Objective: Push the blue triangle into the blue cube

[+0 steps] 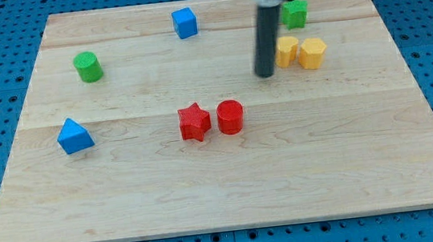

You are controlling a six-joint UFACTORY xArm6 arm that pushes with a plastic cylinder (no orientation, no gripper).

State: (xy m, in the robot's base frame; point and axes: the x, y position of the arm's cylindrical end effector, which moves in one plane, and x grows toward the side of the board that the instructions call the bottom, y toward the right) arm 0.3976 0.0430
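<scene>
The blue triangle (74,136) lies near the board's left edge, at mid height. The blue cube (184,23) stands near the view's top, left of centre, well apart from the triangle. My tip (265,74) rests on the board right of centre, just left of the yellow blocks. It is far to the right of the blue triangle and down-right of the blue cube, touching no block.
A green cylinder (87,67) stands at upper left, between triangle and cube. A red star (194,122) and red cylinder (231,117) sit mid-board. Two yellow blocks (286,51) (312,53) and a green block (295,13) are at upper right. The wooden board (224,193) lies on a blue pegboard.
</scene>
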